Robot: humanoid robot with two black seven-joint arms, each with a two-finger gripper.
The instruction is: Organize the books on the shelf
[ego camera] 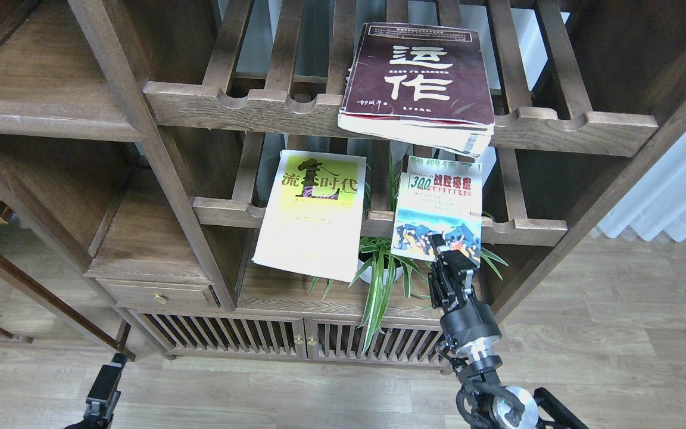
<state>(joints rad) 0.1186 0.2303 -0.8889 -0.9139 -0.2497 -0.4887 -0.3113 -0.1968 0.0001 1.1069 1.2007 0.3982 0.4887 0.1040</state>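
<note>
The thick maroon book (420, 77) lies flat on the upper slatted rack, overhanging its front rail. The yellow-green-and-white book (313, 214) leans on the lower slatted rack (224, 211), its bottom hanging past the rail. The "300" book (438, 199) rests on the same rack to the right. My right gripper (447, 250) is shut on its bottom edge from below. My left gripper (105, 387) is low at the bottom left, far from the books, too small and dark to read. A solid flat shelf (39, 95) is at the upper left.
A potted spider plant (379, 268) stands on the board under the lower rack, just left of my right arm. A second solid board (146, 244) sits over a small drawer at the lower left. Slatted cabinet doors (295, 342) are below. A white curtain (676, 196) hangs at the right.
</note>
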